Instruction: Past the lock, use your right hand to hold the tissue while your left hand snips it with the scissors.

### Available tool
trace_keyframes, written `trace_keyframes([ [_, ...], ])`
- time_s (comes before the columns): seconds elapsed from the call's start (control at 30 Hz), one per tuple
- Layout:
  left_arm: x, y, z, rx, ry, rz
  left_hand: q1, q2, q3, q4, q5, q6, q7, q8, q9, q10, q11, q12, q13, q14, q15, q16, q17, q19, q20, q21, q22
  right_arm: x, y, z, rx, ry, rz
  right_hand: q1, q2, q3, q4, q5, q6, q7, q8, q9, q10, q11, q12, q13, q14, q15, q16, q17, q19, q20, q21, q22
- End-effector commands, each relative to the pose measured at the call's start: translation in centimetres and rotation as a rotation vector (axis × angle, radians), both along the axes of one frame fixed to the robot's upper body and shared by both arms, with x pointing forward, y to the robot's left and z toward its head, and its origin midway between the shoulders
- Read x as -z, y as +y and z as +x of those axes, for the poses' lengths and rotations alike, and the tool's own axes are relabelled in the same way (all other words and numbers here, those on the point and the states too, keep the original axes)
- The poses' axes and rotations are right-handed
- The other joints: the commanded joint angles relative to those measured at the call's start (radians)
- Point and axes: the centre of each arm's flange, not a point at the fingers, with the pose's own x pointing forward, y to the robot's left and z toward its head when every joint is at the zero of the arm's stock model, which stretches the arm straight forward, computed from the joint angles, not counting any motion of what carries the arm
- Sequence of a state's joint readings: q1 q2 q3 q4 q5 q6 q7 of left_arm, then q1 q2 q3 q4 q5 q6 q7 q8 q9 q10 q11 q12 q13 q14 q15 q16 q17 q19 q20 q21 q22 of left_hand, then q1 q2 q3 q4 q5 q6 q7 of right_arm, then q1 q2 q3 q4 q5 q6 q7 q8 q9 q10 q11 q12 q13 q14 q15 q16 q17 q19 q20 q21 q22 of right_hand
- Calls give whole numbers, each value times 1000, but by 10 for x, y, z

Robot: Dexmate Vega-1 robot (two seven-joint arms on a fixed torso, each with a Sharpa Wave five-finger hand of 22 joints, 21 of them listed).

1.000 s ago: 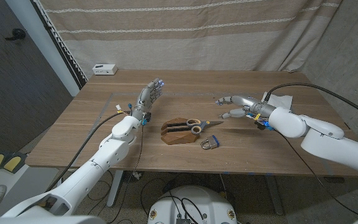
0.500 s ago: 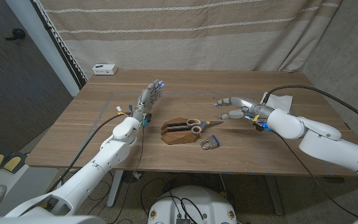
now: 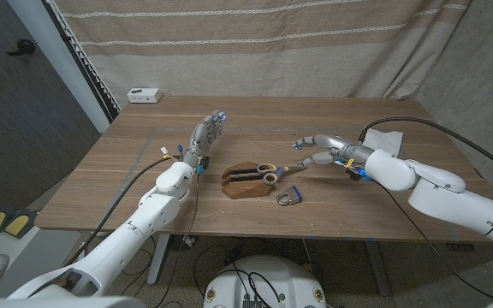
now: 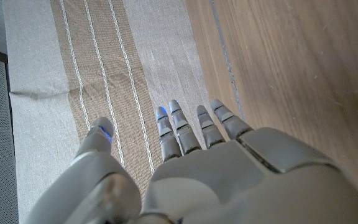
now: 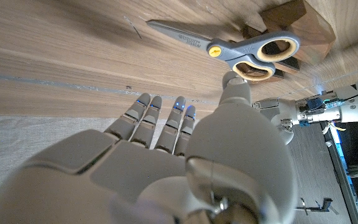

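The scissors (image 3: 277, 174) lie on the wooden table (image 3: 101, 184) near its middle, handles against a wooden block (image 3: 245, 181), blades pointing toward the right hand (image 3: 317, 147). A padlock (image 3: 288, 198) sits just in front of them, and the tissue (image 3: 387, 139) lies well apart behind the right arm. Since a second ago the right hand has edged closer to the scissors' tip, fingers spread and empty. The left hand (image 3: 207, 133) remains raised, fingers extended, holding nothing.

There's small dark print on the blade of the scissors (image 5: 229, 45), but it's too tiny to read.
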State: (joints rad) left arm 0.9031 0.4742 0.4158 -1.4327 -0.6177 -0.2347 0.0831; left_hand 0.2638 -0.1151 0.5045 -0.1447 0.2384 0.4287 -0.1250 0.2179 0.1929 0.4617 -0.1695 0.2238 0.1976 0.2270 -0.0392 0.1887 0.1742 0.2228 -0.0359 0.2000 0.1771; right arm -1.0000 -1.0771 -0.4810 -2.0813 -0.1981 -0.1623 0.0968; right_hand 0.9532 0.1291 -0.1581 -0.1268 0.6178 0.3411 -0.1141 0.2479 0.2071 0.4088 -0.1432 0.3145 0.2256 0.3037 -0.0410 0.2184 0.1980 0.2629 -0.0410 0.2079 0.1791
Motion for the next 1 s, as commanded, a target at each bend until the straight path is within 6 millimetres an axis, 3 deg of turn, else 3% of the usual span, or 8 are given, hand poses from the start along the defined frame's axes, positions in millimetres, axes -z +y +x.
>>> trace_keyframes([
  [0.03,3,1,-1,2,5,-8,2,4,5,1,5,8,-3,-4,3,6,-1,0,3,0,-152,-1,4,-1,-89,-1,3,1,5,2,-10,-8,-38,13,-2,-5,-3,-1,2,-6,-2,4,6,-5,5,2,-6,-174,-3,2,7,-105,1,5],
  [0.4,2,2,-3,-4,8,-2,-1,4,4,2,5,9,-4,-4,3,8,-3,0,3,0,-152,-1,5,-1,-89,-1,3,4,9,6,-28,19,-30,28,0,-4,-7,-2,0,-5,-4,4,10,-9,7,4,-5,-177,-4,2,8,-109,1,5],
  [0.57,3,3,-4,-11,8,-7,-2,4,4,3,5,1,-1,-9,3,7,-1,-1,3,0,-152,-1,5,-2,-90,-1,3,7,13,8,-42,32,-33,43,3,0,-11,-2,13,-13,0,4,18,-23,11,6,-4,-180,-5,2,6,-111,0,5],
  [1.0,4,6,-6,-19,4,-9,-2,5,5,3,4,-5,-1,-11,3,3,-3,-3,3,-1,-153,-2,5,-2,-91,-1,3,7,21,13,-48,20,-73,66,7,3,-14,-2,11,-3,-3,3,8,-8,4,2,-5,-178,-7,1,5,-110,0,5],
])
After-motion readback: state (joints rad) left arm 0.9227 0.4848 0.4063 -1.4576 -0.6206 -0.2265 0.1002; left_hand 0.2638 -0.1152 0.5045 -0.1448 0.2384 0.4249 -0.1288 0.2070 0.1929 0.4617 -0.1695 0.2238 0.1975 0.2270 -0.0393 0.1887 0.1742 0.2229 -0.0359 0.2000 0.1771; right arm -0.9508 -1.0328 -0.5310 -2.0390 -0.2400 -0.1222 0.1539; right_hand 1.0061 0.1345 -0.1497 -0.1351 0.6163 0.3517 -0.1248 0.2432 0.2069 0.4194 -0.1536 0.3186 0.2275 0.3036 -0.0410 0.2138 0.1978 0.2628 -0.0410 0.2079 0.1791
